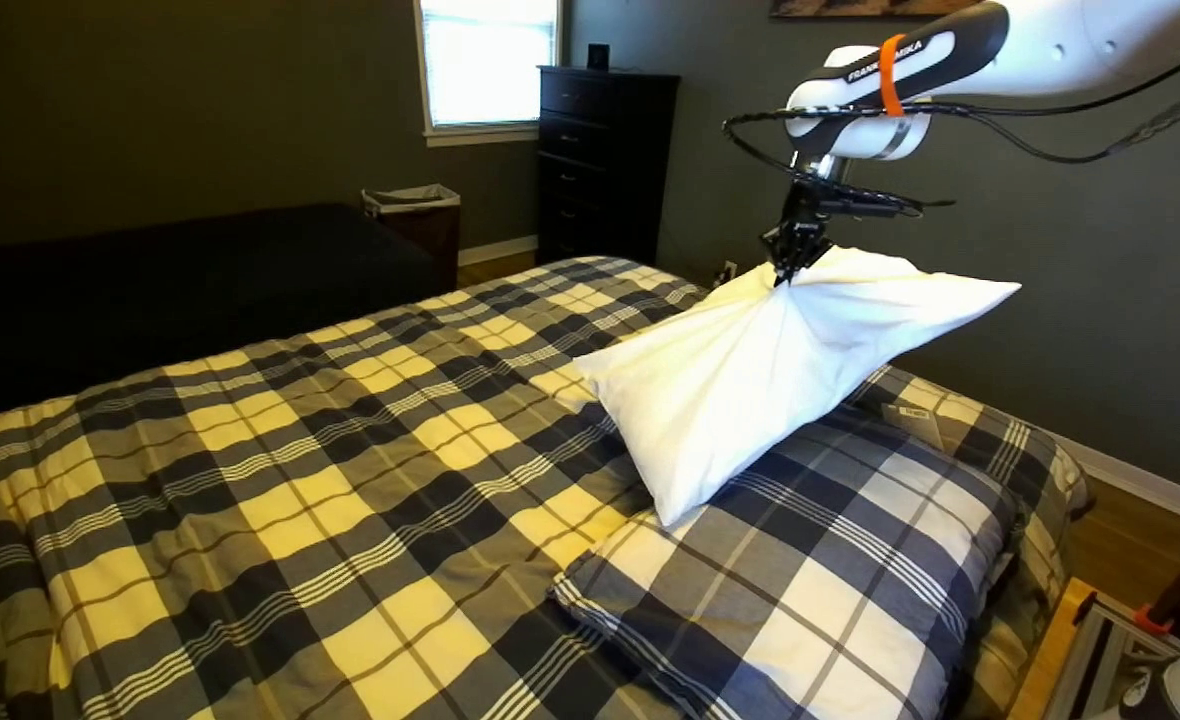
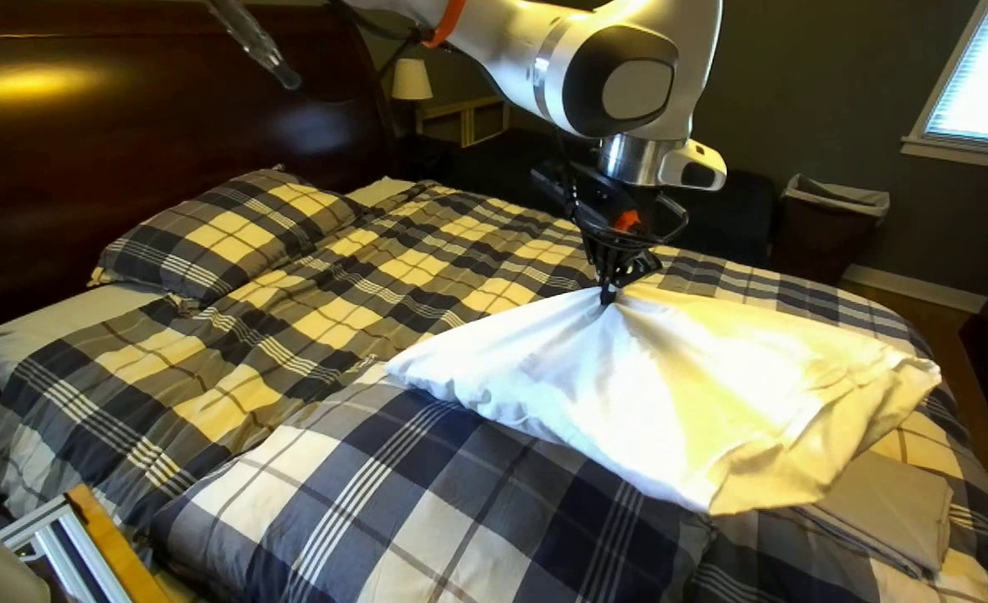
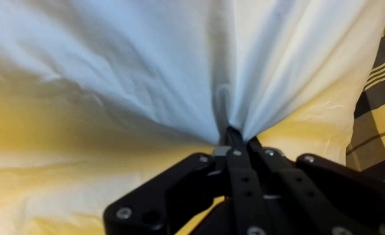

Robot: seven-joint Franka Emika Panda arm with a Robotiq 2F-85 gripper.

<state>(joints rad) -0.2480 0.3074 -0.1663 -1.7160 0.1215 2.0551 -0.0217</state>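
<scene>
In an exterior view, a bright far window (image 1: 490,60) sits left of a tall dark dresser (image 1: 600,160), with grey walls (image 1: 1070,230) above a wooden floor (image 1: 1140,535).

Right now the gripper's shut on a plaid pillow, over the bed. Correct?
Wrong pillow: both exterior views show the gripper shut on the white pillow. A plaid pillow lies ungripped on the bed. The rest stands: gripper shut, over the bed.
</scene>
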